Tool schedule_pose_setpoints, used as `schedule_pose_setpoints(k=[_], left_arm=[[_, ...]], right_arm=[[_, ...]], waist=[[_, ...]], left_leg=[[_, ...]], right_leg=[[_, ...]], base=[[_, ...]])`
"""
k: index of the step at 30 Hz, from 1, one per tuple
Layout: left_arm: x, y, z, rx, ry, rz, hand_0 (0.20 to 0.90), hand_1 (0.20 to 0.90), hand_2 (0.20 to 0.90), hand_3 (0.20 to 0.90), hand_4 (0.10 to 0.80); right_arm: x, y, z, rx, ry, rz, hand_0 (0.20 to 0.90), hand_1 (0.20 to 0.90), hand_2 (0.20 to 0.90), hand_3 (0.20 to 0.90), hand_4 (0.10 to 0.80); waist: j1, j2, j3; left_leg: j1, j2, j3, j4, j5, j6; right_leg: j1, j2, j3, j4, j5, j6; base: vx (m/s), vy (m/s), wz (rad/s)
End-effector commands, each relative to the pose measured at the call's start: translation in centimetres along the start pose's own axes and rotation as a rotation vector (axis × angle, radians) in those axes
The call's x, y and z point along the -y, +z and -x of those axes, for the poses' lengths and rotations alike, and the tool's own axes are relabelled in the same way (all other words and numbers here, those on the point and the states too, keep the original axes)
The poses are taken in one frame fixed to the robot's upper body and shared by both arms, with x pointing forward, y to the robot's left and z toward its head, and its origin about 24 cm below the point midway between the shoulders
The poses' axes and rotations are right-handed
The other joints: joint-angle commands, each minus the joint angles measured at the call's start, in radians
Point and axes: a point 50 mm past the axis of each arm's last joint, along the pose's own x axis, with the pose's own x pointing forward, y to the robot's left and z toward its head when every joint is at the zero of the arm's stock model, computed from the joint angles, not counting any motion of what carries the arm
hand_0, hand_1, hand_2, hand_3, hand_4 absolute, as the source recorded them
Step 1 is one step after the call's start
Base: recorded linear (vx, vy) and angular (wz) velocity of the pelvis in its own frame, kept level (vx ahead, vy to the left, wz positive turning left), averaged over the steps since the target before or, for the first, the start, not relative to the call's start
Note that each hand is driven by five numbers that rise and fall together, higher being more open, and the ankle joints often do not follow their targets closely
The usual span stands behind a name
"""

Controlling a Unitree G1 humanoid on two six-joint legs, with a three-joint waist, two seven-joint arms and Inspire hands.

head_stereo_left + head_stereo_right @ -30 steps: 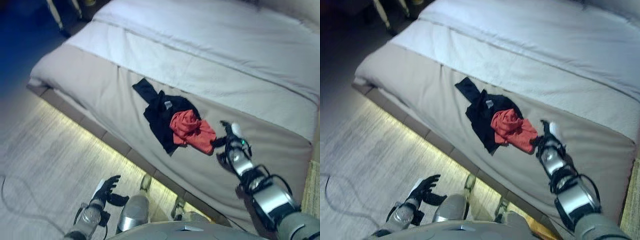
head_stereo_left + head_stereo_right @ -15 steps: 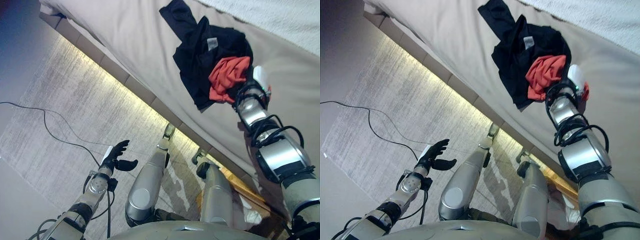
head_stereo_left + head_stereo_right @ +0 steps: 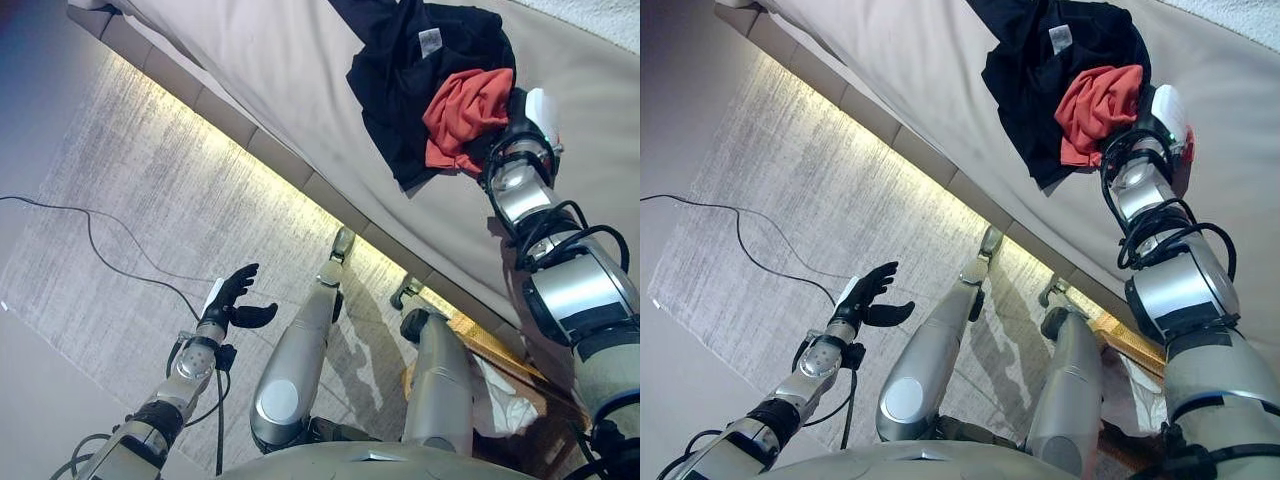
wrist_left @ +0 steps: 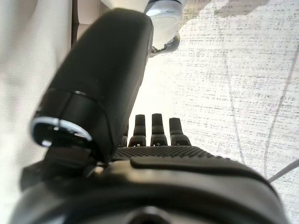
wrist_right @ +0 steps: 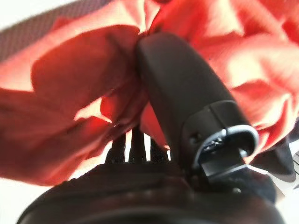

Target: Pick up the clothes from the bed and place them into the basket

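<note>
Here, a crumpled red-orange cloth garment lies on the beige cover of the wide bed, near the bed's front edge. It rests partly on top of a larger rumpled black garment with a small white label at its neck, which spreads out beneath it and toward the robot's left. Both pieces of clothing are on the bed.

The right robot hand reaches across the mattress and is pressed into the red-orange garment on its right side. In the right wrist view the red cloth bunches all round the dark thumb, with folds gathered between the thumb and the row of fingers, whose tips are sunk into the fabric. The right robot hand is only starting to close round a bunch of the red-orange garment, still almost fully open, while the cloth rests on the bed.

The left robot hand hangs low at the robot's left side, well apart from the bed, above the pale grey woven floor. Its fingers are straight and spread, with the thumb standing out to one side, and it has hold of nothing. A glowing strip of warm light runs along the base of the bed.
</note>
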Motion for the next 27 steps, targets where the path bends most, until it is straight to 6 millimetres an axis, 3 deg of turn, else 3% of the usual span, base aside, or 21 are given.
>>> schedule_pose_setpoints(k=[1,6,7,12,19,24,27], left_arm=[[-1.6,-1.8,1.9,-0.017,0.051,-0.005,0.9,0.9,0.9,0.9,0.8],[-1.8,-1.6,1.8,-0.008,0.044,-0.004,0.9,0.9,0.9,0.9,0.8],[-1.8,-1.5,1.8,-0.007,0.044,-0.004,0.9,0.9,0.9,0.9,0.8],[-1.7,-1.7,1.8,-0.022,0.028,-0.02,0.9,0.9,0.9,0.9,0.8],[-1.3,-3.1,2.3,-0.096,0.025,-0.038,0.9,0.9,0.9,0.9,0.8],[-0.6,-4.5,3.1,-0.157,0.02,-0.044,0.9,0.9,0.9,0.9,0.8],[0.0,-5.7,3.9,-0.199,0.021,-0.042,0.9,0.9,0.9,0.9,0.8]], right_arm=[[0.6,-0.6,-0.1,0.031,-0.013,0.031,0.3,0.3,0.3,0.2,0.1],[1.2,-1.4,-0.1,0.002,-0.033,-0.011,0.3,0.3,0.3,0.2,0.1],[1.2,-1.7,-0.1,-0.006,-0.034,-0.02,0.3,0.3,0.3,0.2,0.1],[0.7,-3.1,0.4,-0.037,-0.022,-0.087,0.3,0.3,0.3,0.2,0.1],[-0.5,-5.1,1.6,-0.055,0.023,-0.248,0.3,0.3,0.3,0.2,0.1],[-1.2,-6.2,2.7,-0.058,0.039,-0.339,0.3,0.3,0.3,0.2,0.1],[-1.6,-5.9,3.4,-0.038,0.024,-0.435,0.3,0.3,0.3,0.2,0.1]], waist=[[0.005,0.04,-0.001],[-0.004,0.034,-0.002],[-0.005,0.033,-0.002],[-0.012,0.001,-0.049],[-0.036,-0.052,-0.145],[-0.063,-0.074,-0.22],[-0.086,-0.086,-0.264]], left_leg=[[0.003,-0.03,0.052,0.096,-0.054,0.063],[0.077,-0.022,0.055,0.059,-0.054,0.048],[0.088,-0.018,0.062,0.039,-0.022,0.051],[0.169,0.0,0.076,-0.023,-0.029,0.044],[0.331,0.042,0.112,-0.165,-0.024,0.029],[0.433,0.051,0.123,-0.255,-0.012,0.026],[0.487,0.052,0.13,-0.287,-0.015,0.026]], right_leg=[[0.11,0.019,-0.021,-0.022,0.026,0.007],[0.196,0.033,-0.023,-0.084,0.033,0.007],[0.214,0.036,-0.033,-0.114,0.065,0.0],[0.302,0.047,-0.027,-0.201,0.081,0.014],[0.461,0.06,0.002,-0.337,0.101,0.04],[0.539,0.066,0.024,-0.418,0.132,0.057],[0.578,0.071,0.038,-0.451,0.148,0.064]], base=[[0.007,-0.013,-0.05],[-0.004,-0.001,-0.03],[-0.049,0.006,-0.05],[0.028,-0.026,-0.04],[0.085,-0.009,-0.1],[0.082,0.012,-0.04],[0.113,0.003,0.0]])
